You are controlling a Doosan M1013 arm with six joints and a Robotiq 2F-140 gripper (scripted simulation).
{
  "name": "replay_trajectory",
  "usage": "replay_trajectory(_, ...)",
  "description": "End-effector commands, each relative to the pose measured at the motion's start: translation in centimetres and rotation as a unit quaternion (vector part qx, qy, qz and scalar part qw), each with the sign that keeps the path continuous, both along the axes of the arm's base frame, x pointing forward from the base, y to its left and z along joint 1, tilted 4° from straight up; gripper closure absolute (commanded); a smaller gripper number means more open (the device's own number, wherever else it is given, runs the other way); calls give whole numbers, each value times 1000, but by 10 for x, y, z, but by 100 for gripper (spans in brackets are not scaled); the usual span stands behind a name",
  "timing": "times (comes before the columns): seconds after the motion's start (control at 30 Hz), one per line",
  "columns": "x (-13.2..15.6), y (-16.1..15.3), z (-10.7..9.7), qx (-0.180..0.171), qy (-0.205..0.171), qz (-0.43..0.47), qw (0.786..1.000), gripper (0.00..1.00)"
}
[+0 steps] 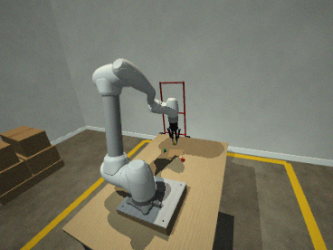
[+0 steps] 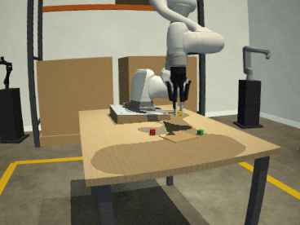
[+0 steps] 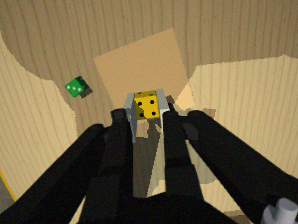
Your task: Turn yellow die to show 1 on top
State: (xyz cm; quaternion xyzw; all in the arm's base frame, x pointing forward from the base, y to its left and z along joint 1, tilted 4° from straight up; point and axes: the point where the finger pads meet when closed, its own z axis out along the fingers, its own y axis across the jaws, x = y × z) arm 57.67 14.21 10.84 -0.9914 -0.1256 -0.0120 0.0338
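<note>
The yellow die [image 1: 175, 142] [image 2: 179, 113] [image 3: 147, 106] is between the fingertips of my gripper [image 1: 175, 143] [image 2: 178, 114] [image 3: 146, 101], which is shut on it and holds it in the air above the table. Its large face toward the wrist camera shows four pips; a narrow, foreshortened face beyond it shows dark pips too. Its other faces are hidden. The square tan mat [image 1: 177, 152] [image 2: 179, 138] [image 3: 142, 62] lies flat on the table, below the die's height. In the wrist view it extends beyond the fingertips.
The green die [image 1: 165, 150] [image 2: 200, 132] [image 3: 76, 87] lies on the table beside the mat. The red die [image 1: 183, 159] [image 2: 152, 132] lies on the other side, outside the wrist view. Neither touches the mat. The robot's base plate [image 1: 174, 190] [image 2: 140, 117] stands on the table.
</note>
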Motion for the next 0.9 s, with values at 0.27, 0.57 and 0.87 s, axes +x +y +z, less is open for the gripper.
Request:
replay_trajectory(0.27, 0, 0, -6, 0, 0, 0, 1000, 87)
replay_trajectory(0.57, 1, 2, -31, 0, 0, 0, 1000, 87)
replay_trajectory(0.87, 1, 5, -74, 0, 0, 0, 1000, 87)
